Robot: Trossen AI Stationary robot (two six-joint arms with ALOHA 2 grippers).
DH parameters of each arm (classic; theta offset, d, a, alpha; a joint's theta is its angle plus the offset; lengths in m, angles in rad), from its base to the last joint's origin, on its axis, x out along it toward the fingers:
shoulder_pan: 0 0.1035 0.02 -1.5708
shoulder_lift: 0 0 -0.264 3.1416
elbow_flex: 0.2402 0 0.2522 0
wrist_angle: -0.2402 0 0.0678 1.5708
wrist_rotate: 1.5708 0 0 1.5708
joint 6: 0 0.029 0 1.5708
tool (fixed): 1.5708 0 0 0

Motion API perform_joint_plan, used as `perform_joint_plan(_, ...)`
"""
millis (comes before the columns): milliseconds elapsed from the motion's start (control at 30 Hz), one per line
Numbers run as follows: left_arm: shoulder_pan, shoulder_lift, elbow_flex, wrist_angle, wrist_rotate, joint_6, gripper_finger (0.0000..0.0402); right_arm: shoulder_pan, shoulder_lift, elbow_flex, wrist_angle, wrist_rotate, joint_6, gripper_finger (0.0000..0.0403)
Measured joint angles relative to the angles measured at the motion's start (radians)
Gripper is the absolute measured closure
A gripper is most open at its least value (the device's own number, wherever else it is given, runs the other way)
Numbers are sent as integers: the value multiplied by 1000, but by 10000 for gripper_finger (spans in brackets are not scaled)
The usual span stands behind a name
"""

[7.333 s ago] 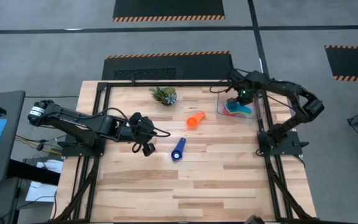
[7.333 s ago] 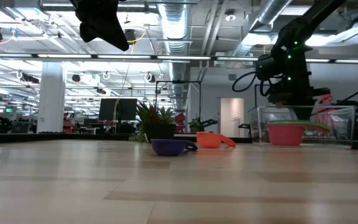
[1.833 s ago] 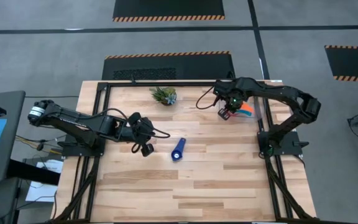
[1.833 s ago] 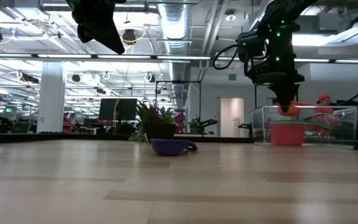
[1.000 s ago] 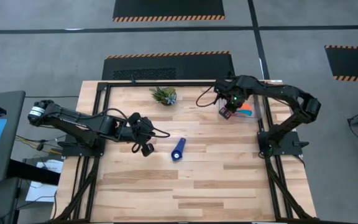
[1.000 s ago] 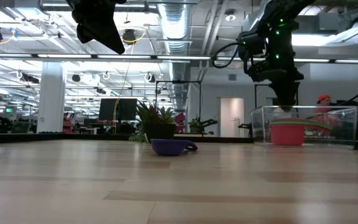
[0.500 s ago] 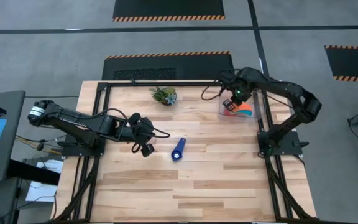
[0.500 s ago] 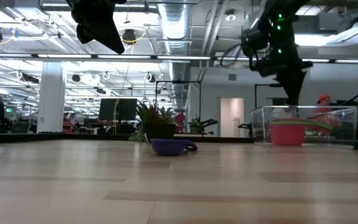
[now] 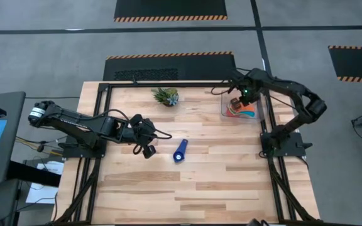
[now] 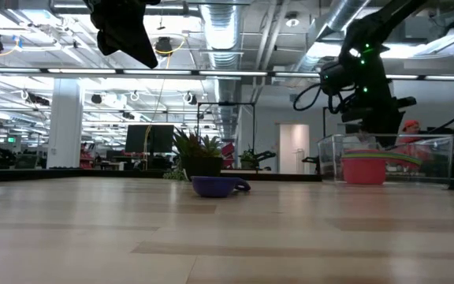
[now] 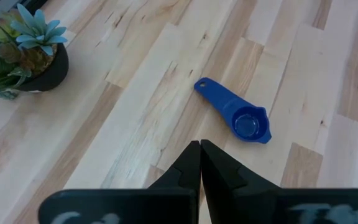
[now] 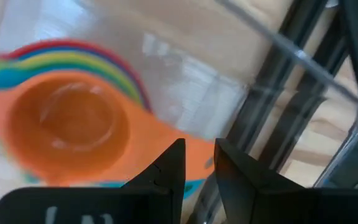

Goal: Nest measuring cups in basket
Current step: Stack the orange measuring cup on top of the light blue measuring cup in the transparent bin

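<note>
right tool (image 12: 197,163) slightly apart | above orange cup (image 12: 73,127) | nested in basket (image 9: 259,107)

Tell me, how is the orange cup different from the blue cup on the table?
The orange cup sits in the basket, on top of other cups; the blue cup lies alone on the wood table. The orange cup has the right gripper over it; the blue cup has none touching it. Both have flat handles.

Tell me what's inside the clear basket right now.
The basket holds a nested stack of measuring cups: the orange cup sits on top, with yellow, green, blue and red rims peeking out around it. The lower cups' bowls are covered.
</note>
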Motion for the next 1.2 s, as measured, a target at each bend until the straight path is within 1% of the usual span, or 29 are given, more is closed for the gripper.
perform_joint_plan(100, 0, 0, 0, 0, 0, -1, 401, -21, -1, -11, 35, 5, 5, 296)
perform_joint_plan(400, 0, 0, 0, 0, -1, 0, 401, -74, 0, -14, 50, 23, 34, 296)
perform_joint_plan(633, 0, 0, 0, 0, -8, 0, 401, -80, 0, -13, 61, 31, 52, 296)
perform_joint_plan(867, 0, 0, 0, 0, -8, 0, 401, -79, 0, -13, 63, 29, 133, 296)
perform_joint_plan(1033, 0, 0, 0, 0, -8, 0, 401, -65, 0, -13, 66, 29, 134, 296)
perform_joint_plan(1200, 0, 0, 0, 0, -8, 0, 402, -36, 4, -13, 77, 36, 50, 296)
